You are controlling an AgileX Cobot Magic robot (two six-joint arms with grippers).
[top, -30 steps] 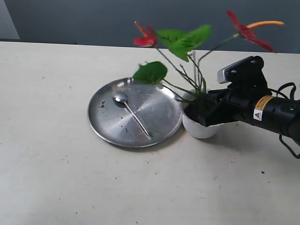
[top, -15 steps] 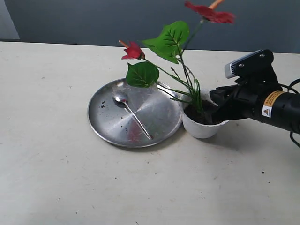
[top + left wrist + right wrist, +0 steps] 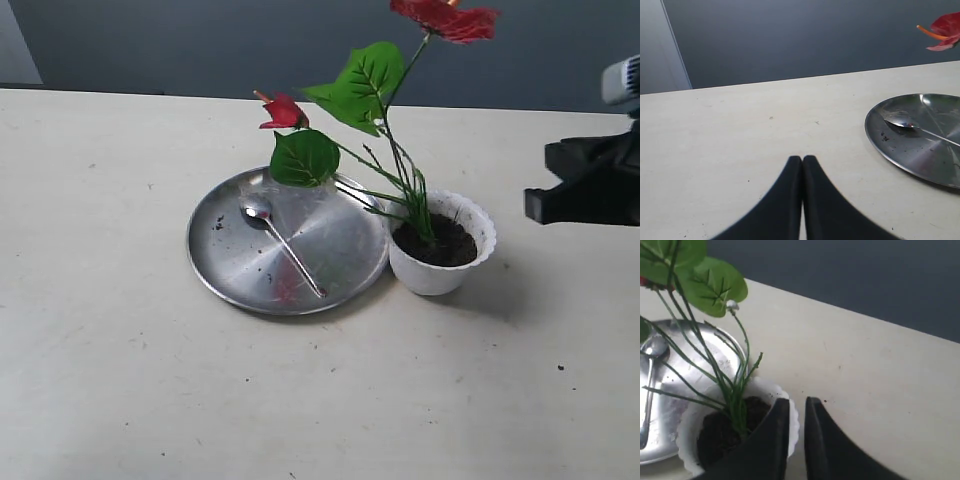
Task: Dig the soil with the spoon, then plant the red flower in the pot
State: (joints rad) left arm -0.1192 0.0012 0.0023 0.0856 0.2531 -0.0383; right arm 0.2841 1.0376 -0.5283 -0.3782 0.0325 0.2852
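Observation:
The red flower (image 3: 445,18) stands upright with its stem bundle in the dark soil (image 3: 452,246) of the white scalloped pot (image 3: 430,278). The spoon (image 3: 285,245) lies on the steel plate (image 3: 335,235) left of the pot. My right gripper (image 3: 535,205) hovers at the right edge, apart from the pot, open by a narrow gap and empty. In the right wrist view that gripper (image 3: 797,402) sits just off the pot's rim (image 3: 687,422), near the stems (image 3: 732,385). My left gripper (image 3: 802,158) is shut and empty above bare table, short of the plate (image 3: 920,155).
The plate carries a few soil crumbs (image 3: 218,226) near its left rim. A beige table (image 3: 120,380) stretches around, and a dark wall runs along its far edge. A red bloom (image 3: 945,30) shows in the left wrist view.
My right gripper let go of the flower stems and pulled back to the right, away from the pot. The flower stayed standing in the soil.

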